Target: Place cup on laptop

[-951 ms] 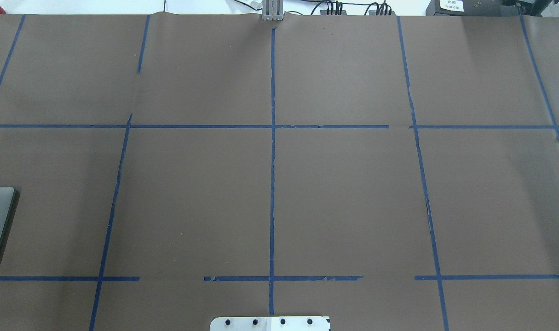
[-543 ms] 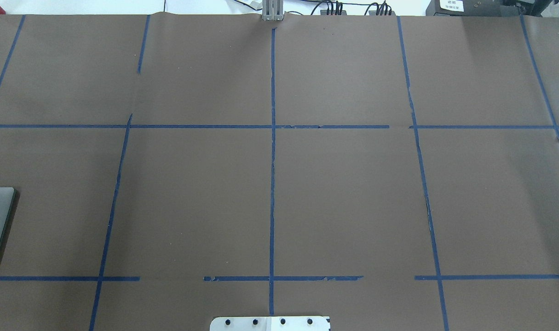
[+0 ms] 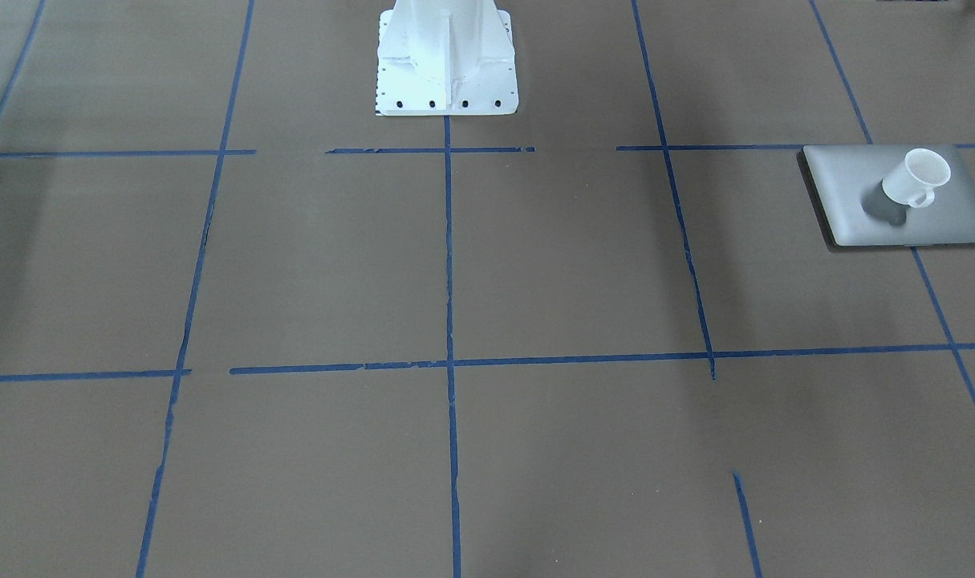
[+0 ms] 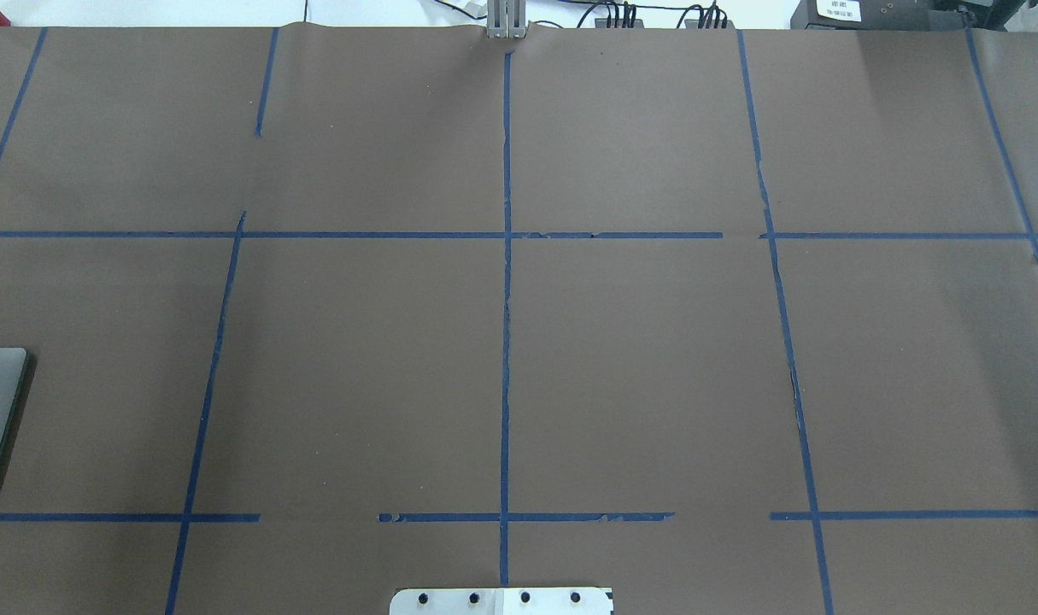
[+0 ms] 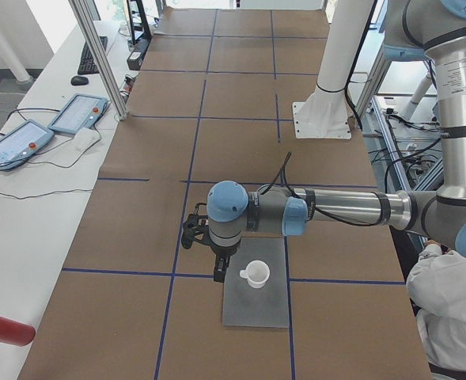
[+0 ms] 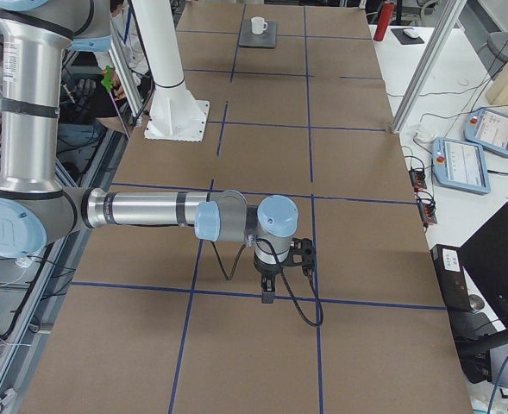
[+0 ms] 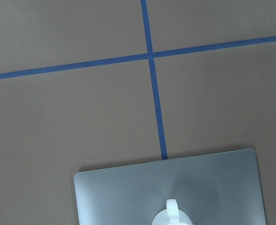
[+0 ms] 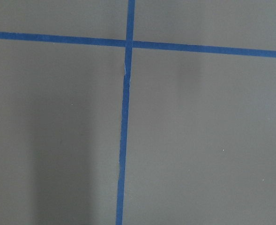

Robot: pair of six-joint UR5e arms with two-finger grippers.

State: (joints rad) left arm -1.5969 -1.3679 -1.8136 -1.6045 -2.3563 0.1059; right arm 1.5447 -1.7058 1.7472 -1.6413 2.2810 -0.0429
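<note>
Scene evenly and brightly lit, soft shadow cast by cup point(image 3: 914, 178) onto laptop point(image 3: 844, 181), faint glare seen on laptop, dim broad bands laid across table point(image 3: 535, 265), all views sharply focused.

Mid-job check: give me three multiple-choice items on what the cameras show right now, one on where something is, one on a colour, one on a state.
1. Where is the cup?
A) on the laptop
B) on the bare table cover
C) in a gripper

2. What colour are the tape lines of the grid?
A) red
B) blue
C) yellow

3. How does the cup stand?
A) upside down
B) on its side
C) upright, rim up

Answers:
1 A: the front-facing view shows it resting on the grey lid.
2 B: every view shows blue lines.
3 C: the exterior left view shows its open rim facing up.
</note>
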